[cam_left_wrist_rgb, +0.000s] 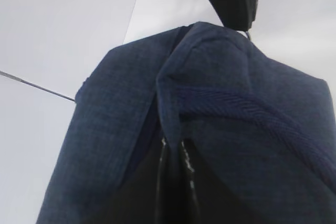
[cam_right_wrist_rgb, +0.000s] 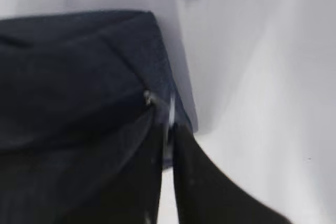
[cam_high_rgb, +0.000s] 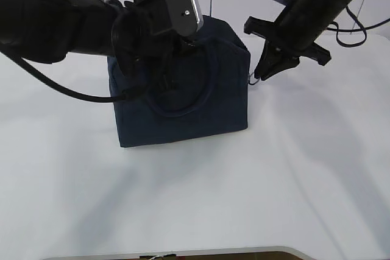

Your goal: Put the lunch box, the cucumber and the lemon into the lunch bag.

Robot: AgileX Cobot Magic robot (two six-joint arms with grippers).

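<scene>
The dark navy lunch bag [cam_high_rgb: 201, 114] stands on the white table, its top drawn together. My left gripper [cam_high_rgb: 184, 42] is above the bag's top, shut on a fold of its fabric [cam_left_wrist_rgb: 172, 129]. That fold runs down between the two black fingers [cam_left_wrist_rgb: 161, 182]. My right gripper [cam_high_rgb: 261, 76] hangs at the bag's upper right corner. In the right wrist view its tips [cam_right_wrist_rgb: 169, 129] stand a narrow slit apart, and the silver zipper ring [cam_right_wrist_rgb: 170, 111] sits blurred between them. The lunch box, the cucumber and the lemon are out of view.
A loop handle [cam_high_rgb: 183, 109] hangs down the bag's front, and its strap [cam_left_wrist_rgb: 252, 111] crosses the left wrist view. The table's near edge [cam_high_rgb: 183, 252] runs along the bottom. Black cables [cam_high_rgb: 350, 31] trail behind the right arm.
</scene>
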